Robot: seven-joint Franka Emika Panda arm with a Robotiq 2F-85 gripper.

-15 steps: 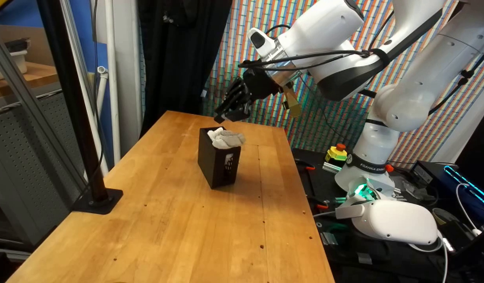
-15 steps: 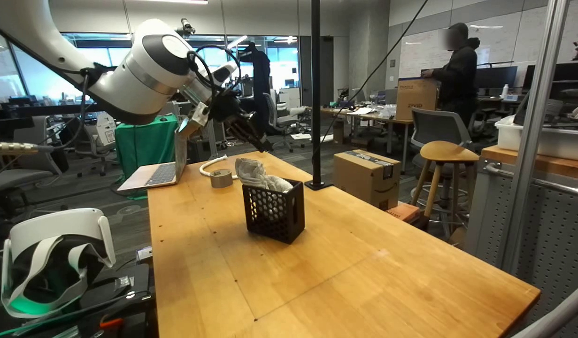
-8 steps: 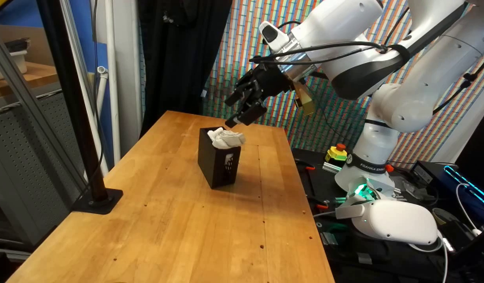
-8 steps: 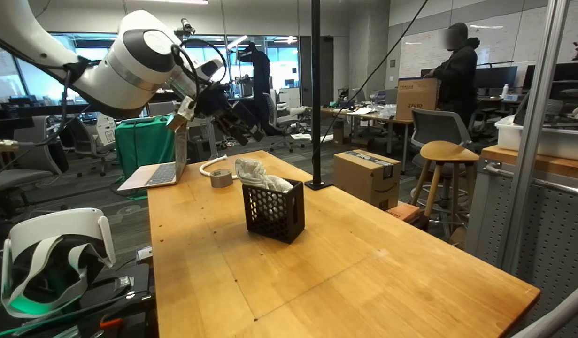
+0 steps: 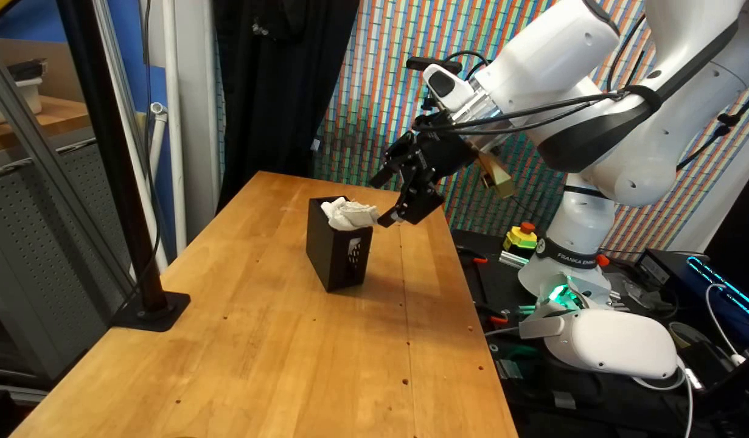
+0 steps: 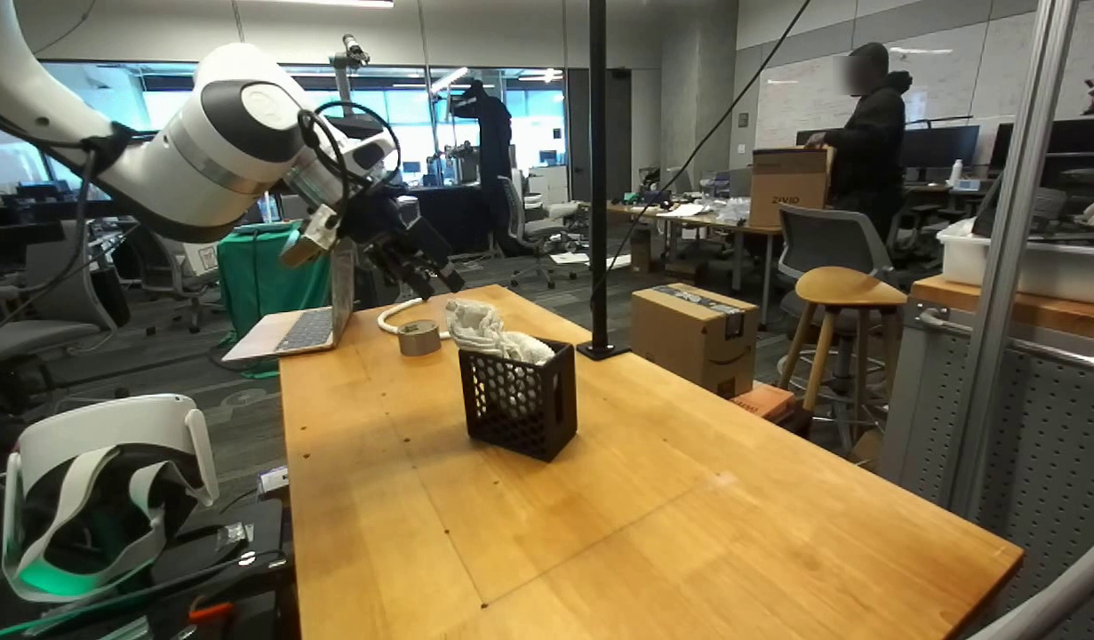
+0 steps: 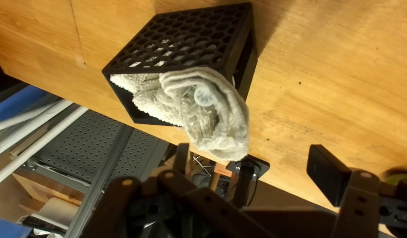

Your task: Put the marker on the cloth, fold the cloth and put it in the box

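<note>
One wooden table (image 6: pixel 653 533), black box (image 5: pixel 337 258) atop — stool (image 6: pixel 850 286) and person (image 6: pixel 869 147) beyond.

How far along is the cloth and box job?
Looks done: the cloth sits bundled in the box, partly sticking out. In hand: nothing; the gripper stands open, apart from the cloth. Left: perhaps tucking the loose part in. I can't confirm the marker; a pale disc within the cloth's folds may be its end.
</note>
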